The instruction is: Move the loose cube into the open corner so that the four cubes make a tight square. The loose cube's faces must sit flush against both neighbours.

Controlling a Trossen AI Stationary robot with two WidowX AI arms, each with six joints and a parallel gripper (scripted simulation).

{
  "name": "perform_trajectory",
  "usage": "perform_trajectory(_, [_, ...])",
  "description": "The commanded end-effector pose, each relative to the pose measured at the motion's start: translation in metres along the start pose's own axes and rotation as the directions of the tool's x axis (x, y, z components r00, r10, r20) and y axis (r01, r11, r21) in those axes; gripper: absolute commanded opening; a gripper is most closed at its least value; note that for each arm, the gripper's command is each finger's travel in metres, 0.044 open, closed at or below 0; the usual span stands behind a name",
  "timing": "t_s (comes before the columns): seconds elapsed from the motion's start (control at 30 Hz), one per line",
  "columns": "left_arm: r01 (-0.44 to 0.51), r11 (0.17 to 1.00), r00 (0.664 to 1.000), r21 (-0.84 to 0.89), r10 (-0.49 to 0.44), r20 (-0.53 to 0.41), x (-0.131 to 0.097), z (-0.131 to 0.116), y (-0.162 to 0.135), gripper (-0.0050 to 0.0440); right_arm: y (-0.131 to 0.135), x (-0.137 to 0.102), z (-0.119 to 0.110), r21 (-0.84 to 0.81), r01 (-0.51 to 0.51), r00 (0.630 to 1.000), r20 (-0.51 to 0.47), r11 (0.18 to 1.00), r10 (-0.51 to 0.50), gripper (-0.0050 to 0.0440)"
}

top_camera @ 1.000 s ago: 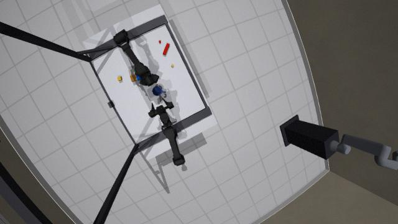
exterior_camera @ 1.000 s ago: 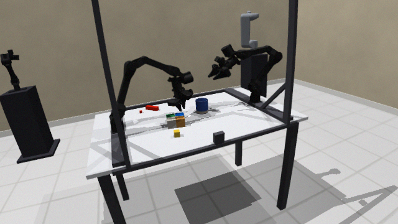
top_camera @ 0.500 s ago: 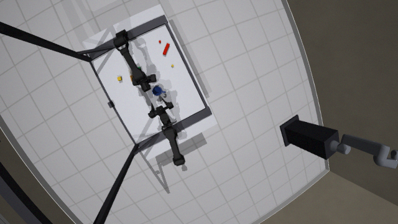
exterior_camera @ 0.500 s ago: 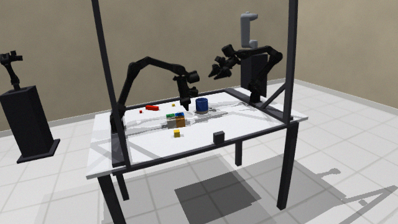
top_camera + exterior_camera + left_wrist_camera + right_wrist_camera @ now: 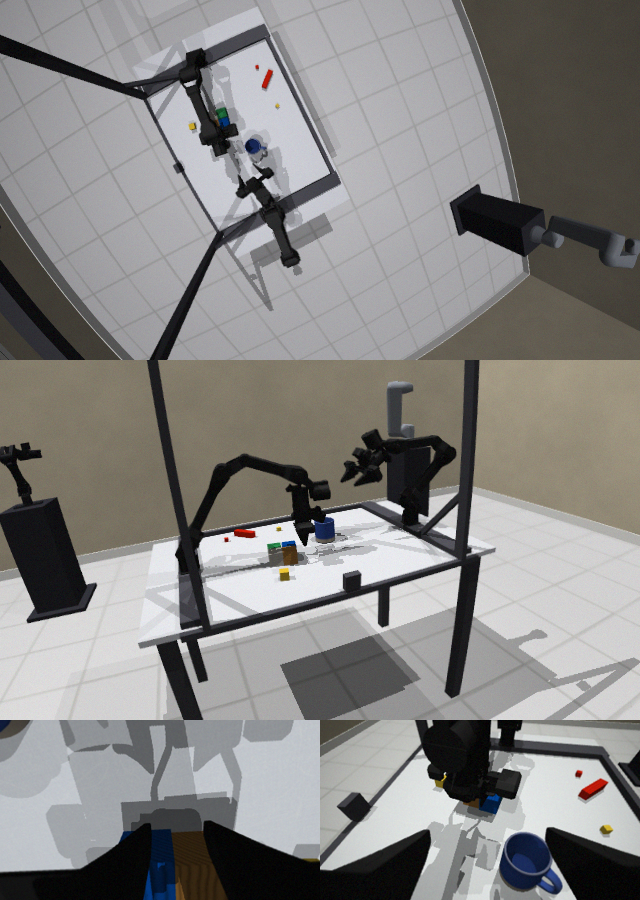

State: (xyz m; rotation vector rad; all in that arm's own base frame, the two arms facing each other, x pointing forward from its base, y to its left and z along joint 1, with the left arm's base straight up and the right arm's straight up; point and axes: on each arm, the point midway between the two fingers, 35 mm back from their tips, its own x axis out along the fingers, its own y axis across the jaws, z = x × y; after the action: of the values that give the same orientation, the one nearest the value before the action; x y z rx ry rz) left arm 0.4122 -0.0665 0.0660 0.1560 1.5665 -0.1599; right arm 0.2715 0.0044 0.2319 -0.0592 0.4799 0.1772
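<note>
Squaring the left pincer [image 5: 225, 139] [image 5: 311, 530] [image 5: 177, 828] [image 5: 473, 803], parted and ungripping, over the blue [image 5: 224, 122] [image 5: 289, 543] [image 5: 161, 844] [image 5: 490, 804] and grained brown cubes [image 5: 217, 123] [image 5: 290, 555] [image 5: 197, 852] [image 5: 472, 803] calls for gentle, even pressure along their seam. The right one [image 5: 248, 171] [image 5: 349, 483] [image 5: 488, 829] is released. Probably the loose piece, the smaller yellow cube [image 5: 192, 126] [image 5: 284, 574] [image 5: 311, 861] [image 5: 440, 782] lies apart, towards the worktop's [image 5: 300, 150] [image 5: 225, 600] [image 5: 281, 780] [image 5: 400, 800] camera-side long edge.
</note>
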Motion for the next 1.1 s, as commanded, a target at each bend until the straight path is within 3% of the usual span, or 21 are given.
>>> perform_trajectory(0.0, [-0.003, 1.0, 1.0, -0.014, 0.004, 0.029, -0.01, 0.005, 0.002, 0.0174, 0.004, -0.006, 0.004, -0.016, -0.008, 1.0, 0.021, 1.0, 0.008, 0.04])
perform_trajectory(0.13, [-0.004, 1.0, 1.0, -0.01, 0.004, 0.024, -0.008, 0.0, 0.005, 0.0174, 0.007, -0.009, 0.003, -0.02, -0.006, 1.0, 0.017, 1.0, 0.006, 0.04])
perform_trajectory(0.43, [-0.003, 1.0, 1.0, -0.008, 0.003, 0.009, 0.025, 0.0, 0.004, 0.0174, 0.011, -0.014, -0.009, -0.017, 0.0, 1.0, -0.012, 1.0, 0.0, 0.04])
perform_trajectory(1.07, [-0.004, 1.0, 0.999, -0.008, 0.005, 0.041, 0.016, -0.015, 0.003, 0.0174, 0.012, -0.017, -0.009, -0.02, 0.006, 1.0, -0.008, 1.0, -0.006, 0.04])
